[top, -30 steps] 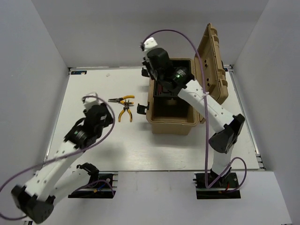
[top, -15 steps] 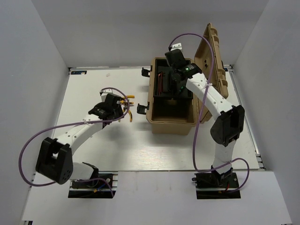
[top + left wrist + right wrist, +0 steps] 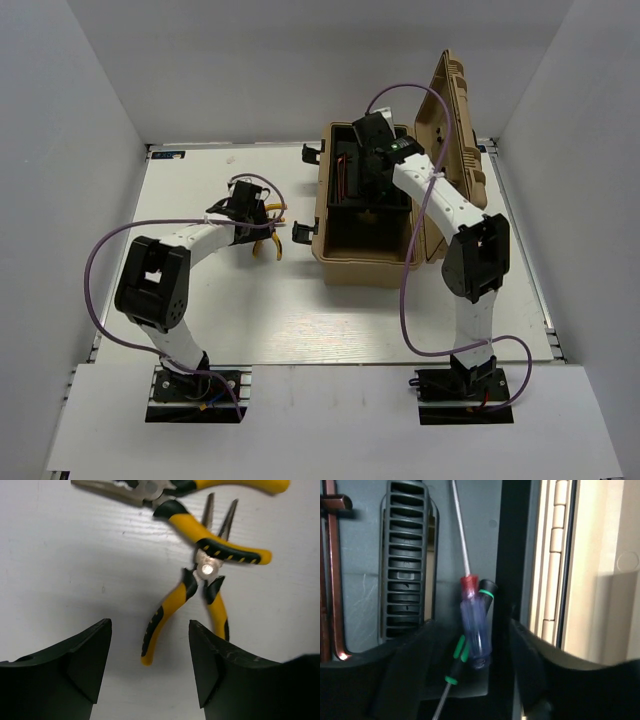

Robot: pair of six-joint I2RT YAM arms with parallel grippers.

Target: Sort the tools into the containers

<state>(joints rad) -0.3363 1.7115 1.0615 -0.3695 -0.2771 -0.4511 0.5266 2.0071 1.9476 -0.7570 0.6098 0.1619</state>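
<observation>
Leftward, the left claw point(image 3: 150, 630) has reached the pliers point(image 3: 205, 570) — spread apart above them; right claw point(image 3: 470, 635), apart too, overhangs a screwdriver point(image 3: 476, 625). Overlapping handles could drag both up.

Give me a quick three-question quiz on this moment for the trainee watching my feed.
1. How many pliers lie on the table?
2. True or false: the left tool is shut on a pair of pliers.
3. Where is the blue-handled screwdriver? A. on the table; B. in the toolbox, on its tray; C. beside the pliers.
Key: 1. Two. 2. False; it hangs open above them. 3. B.
</observation>
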